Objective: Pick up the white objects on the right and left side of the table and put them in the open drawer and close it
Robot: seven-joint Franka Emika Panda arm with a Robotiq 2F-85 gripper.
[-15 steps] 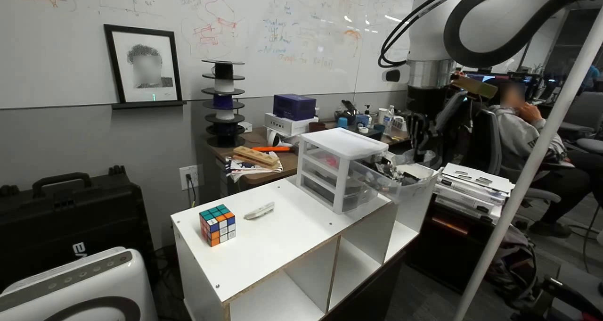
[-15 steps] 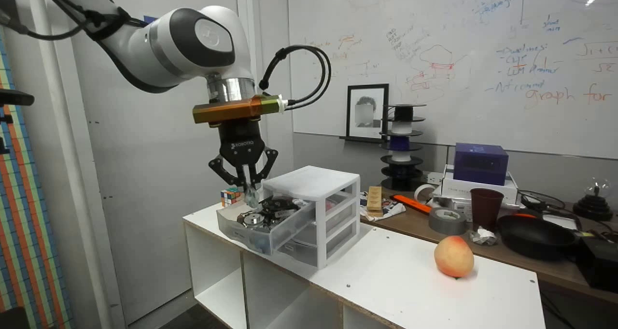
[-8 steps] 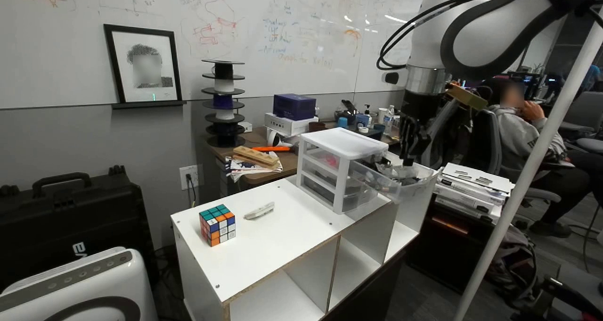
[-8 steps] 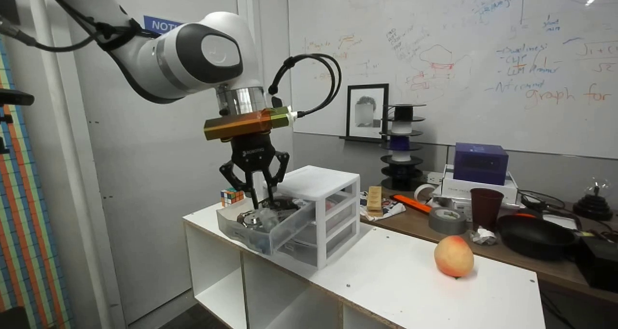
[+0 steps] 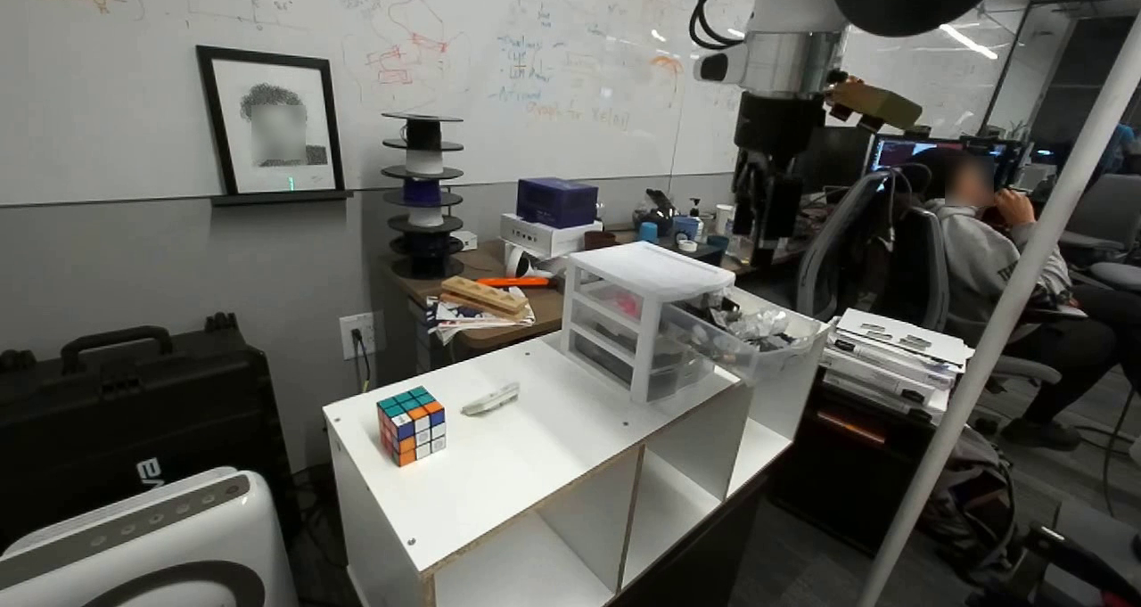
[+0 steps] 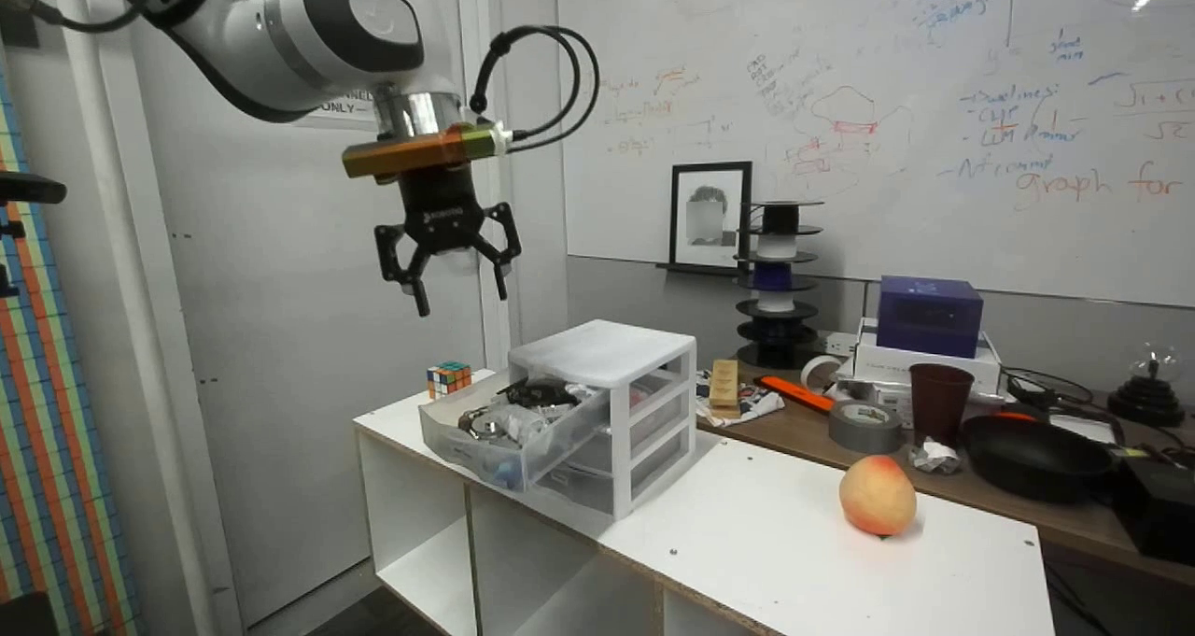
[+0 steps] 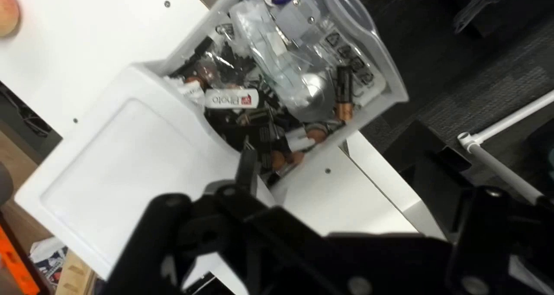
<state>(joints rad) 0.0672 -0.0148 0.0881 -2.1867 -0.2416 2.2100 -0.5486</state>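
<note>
A flat, pale white object [image 5: 490, 399] lies on the white table [image 5: 513, 478], seen in an exterior view. High over the open drawer [image 6: 471, 460], my gripper [image 6: 463, 303] stands open, and nothing sits between its fingers. Among dark parts in that drawer rests a pale, translucent crumpled packet [image 6: 519, 421]; the wrist view shows this packet [image 7: 275, 54] along with a small white stick [image 7: 231, 98] near the unit's edge. The drawer is the pulled-out top one of a small white-framed unit [image 6: 607, 346]; its rim [image 7: 391, 72] fills the upper part of the wrist view.
A puzzle cube [image 5: 412, 425] stands beside the flat white object. On the opposite side of the drawer unit sits a peach [image 6: 878, 496]. Behind the table, a brown desk carries a cup [image 6: 939, 402], a tape roll [image 6: 864, 426] and a black pan [image 6: 1036, 459].
My gripper was shut on the pale translucent packet over the drawer. It dipped, opened and let the packet fall among the drawer's contents, then rose well above it.
</note>
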